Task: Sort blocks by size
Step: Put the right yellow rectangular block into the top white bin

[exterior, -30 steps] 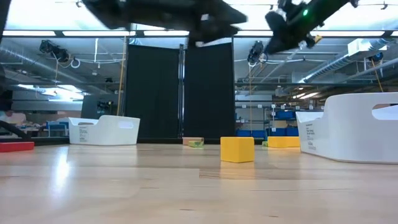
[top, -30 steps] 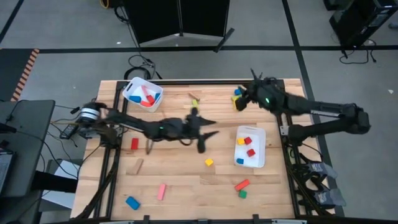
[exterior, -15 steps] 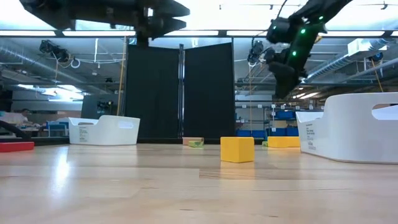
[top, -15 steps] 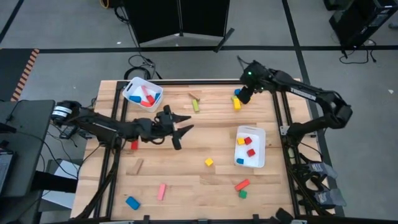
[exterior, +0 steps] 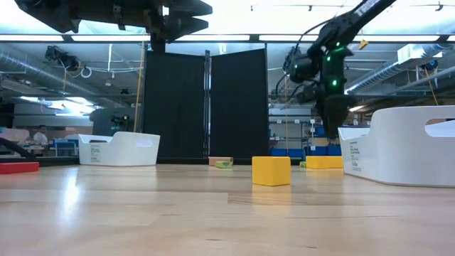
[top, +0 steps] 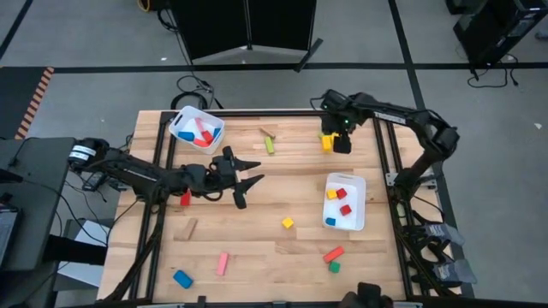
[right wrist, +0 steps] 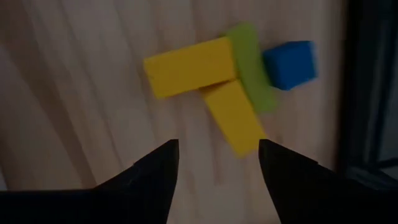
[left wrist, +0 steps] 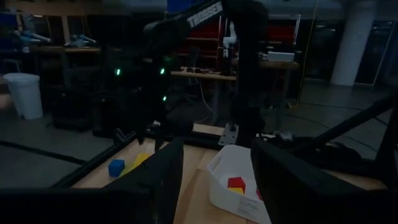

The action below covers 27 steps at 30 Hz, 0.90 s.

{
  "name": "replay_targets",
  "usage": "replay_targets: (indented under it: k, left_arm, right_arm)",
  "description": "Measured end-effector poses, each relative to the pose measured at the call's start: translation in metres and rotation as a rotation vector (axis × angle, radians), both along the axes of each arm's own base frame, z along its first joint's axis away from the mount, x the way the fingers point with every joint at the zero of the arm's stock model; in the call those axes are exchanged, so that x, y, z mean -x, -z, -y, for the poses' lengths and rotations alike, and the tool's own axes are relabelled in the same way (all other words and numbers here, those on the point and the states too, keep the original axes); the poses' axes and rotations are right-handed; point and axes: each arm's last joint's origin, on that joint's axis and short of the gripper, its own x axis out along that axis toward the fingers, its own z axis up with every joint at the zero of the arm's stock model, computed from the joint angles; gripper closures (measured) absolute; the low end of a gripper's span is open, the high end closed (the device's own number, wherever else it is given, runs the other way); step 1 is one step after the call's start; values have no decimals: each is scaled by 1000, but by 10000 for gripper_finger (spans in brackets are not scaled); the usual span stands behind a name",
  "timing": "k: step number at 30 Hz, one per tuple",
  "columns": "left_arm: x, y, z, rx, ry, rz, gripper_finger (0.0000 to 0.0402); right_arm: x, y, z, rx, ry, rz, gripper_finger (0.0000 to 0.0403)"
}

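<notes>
Small coloured wooden blocks lie scattered on the table. Two yellow bars, a green bar and a blue cube lie close together at the far right; they also show in the high view. My right gripper is open and points down just above them, touching nothing. My left gripper is open and empty, high above the table's middle-left; it shows in the low view. A yellow cube rests flat near the centre.
A white bin at the far left holds blue and red blocks. A white bin at the right holds red, yellow and blue cubes. Loose blocks: green bar, red block, pink bar, blue block, red bar.
My left gripper has drawn back from the table's middle toward its left edge, staying high and open. My right gripper has tipped from nearly level to pointing down and has come down toward the yellow bars at the far right.
</notes>
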Motion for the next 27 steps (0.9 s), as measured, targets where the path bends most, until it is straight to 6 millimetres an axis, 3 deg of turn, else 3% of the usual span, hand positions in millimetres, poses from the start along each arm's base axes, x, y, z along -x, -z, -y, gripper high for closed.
replay_targets:
  k: [11, 19, 27]
  left_arm:
    - [14, -16, 12, -55, 13, 28, 206]
    - [28, -27, 18, -79, 15, 42, 206]
    - [35, -33, 23, -89, 19, 58, 206]
  right_arm:
    - [0, 35, 28, -25, 15, -44, 173]
    - [-1, 46, 33, -40, -42, -63, 171]
    - [-3, 70, 39, -75, -57, -114, 182]
